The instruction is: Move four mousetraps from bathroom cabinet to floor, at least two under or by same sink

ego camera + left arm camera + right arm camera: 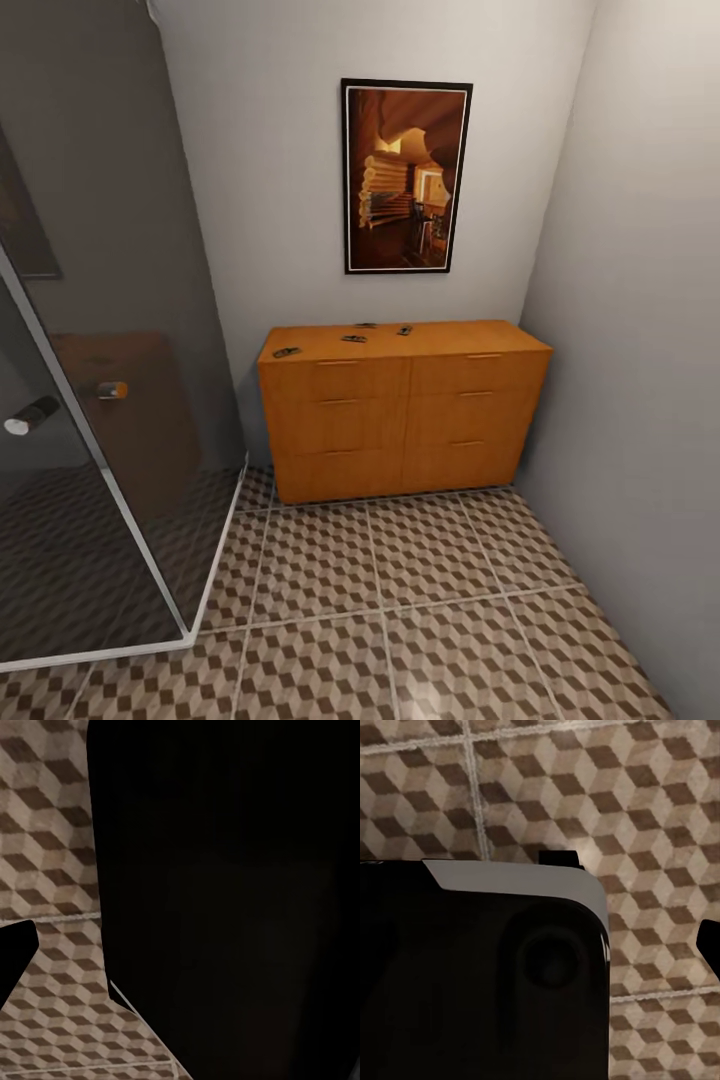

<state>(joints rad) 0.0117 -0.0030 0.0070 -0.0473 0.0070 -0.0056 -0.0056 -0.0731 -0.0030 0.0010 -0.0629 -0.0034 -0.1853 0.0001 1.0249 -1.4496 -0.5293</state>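
Cube-patterned bathroom floor [430, 620] tiles run up to the orange-brown cabinet [400, 420], which stands against the grey wall beneath a framed picture [405, 175], with a glass shower enclosure [100, 400] at the left. Four mousetraps [353, 339] lie apart on the cabinet top, toward its left and middle. Both wrist views look down on the tiles past dark robot bodywork, and whether either gripper is spread or closed cannot be told.
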